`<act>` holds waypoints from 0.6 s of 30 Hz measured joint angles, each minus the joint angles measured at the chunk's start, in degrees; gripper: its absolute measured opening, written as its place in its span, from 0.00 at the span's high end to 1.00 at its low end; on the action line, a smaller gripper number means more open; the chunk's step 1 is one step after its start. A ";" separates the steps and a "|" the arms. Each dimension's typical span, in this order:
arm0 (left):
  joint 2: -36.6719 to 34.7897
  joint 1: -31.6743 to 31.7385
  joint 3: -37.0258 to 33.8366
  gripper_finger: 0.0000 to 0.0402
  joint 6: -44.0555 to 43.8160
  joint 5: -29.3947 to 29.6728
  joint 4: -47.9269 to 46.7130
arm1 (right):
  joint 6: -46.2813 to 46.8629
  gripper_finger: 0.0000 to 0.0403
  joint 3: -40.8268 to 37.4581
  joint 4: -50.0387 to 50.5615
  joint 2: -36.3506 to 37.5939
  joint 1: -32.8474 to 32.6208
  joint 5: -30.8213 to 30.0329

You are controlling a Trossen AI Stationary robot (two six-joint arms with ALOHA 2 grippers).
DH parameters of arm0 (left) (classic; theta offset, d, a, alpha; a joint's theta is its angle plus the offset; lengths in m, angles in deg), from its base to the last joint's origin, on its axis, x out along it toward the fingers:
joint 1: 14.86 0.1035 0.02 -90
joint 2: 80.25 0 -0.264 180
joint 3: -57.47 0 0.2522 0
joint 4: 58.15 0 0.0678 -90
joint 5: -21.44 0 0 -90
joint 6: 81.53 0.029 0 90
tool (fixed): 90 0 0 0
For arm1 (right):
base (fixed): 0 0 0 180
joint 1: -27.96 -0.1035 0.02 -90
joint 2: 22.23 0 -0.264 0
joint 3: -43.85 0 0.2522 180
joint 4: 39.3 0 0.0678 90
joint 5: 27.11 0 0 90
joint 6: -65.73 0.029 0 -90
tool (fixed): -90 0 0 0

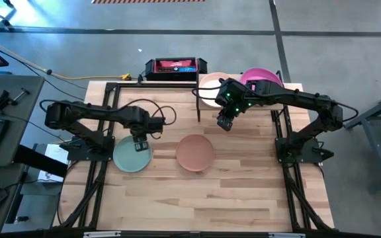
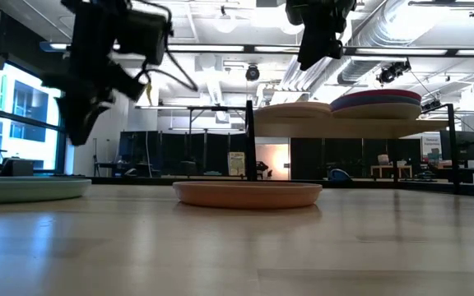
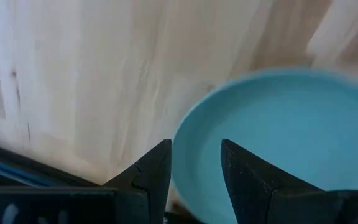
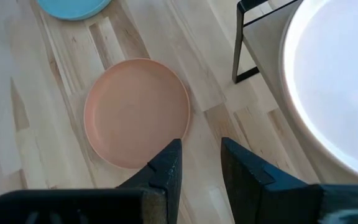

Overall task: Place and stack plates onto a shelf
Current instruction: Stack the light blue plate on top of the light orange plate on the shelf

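So the left hand [image 1: 139,141] hangs over the far rim of the round matte mint plate [image 1: 132,156] on the light-wood worktop [image 1: 197,198], fingers parted a little and empty, looks lined up to pinch that low rim. The right hand [image 1: 224,123] hovers just off the shelf [image 2: 360,125], also slightly open with nothing in it, aimed toward the round terracotta plate [image 1: 194,152] mid-worktop. On the shelf: a cream-white plate [image 1: 209,89] beside a pink-topped stack [image 1: 262,78]. All shallow, matte, low-rimmed.
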 joint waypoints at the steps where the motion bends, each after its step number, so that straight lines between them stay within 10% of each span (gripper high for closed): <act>1: 0.00 0.00 -1.00 0.68 2.63 0.00 0.16 | 0.14 0.78 0.00 0.00 0.00 0.00 0.00; 18: 0.00 0.02 -9.40 0.68 20.38 -1.55 7.08 | 0.38 0.78 0.00 -0.08 -0.02 0.00 -0.38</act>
